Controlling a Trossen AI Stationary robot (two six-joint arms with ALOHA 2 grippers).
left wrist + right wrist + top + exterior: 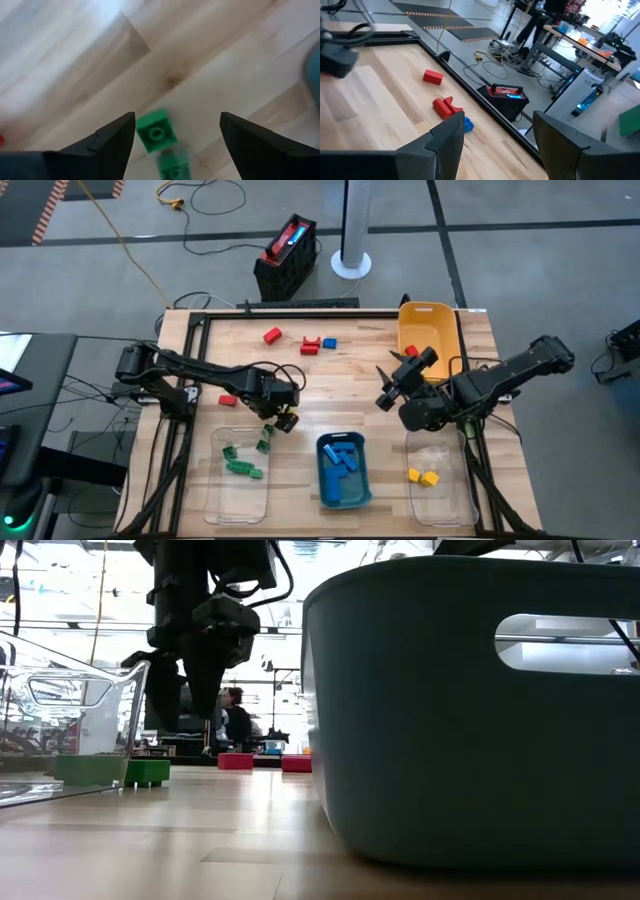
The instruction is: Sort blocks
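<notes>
Two grippers over the desk (300,375). Left gripper (281,418) hangs just above the far corner of the left clear bin (214,502), jaws spread wide, nothing held; wrist view shows a green block (156,132) between its fingers (107,142), clear of both, w/ a second green block (173,167) beside it. More green blocks (241,468) lie in that bin. Right gripper (398,380) sits raised near the yellow bin (428,320), jaws apart, empty. Blue blocks (344,459) in the teal bin (327,492); yellow blocks (424,476) in the right clear bin (455,505). Red blocks (272,336) and one blue block (330,343) lie loose at the desk's far side; another red block (227,399) sits near the left arm.
</notes>
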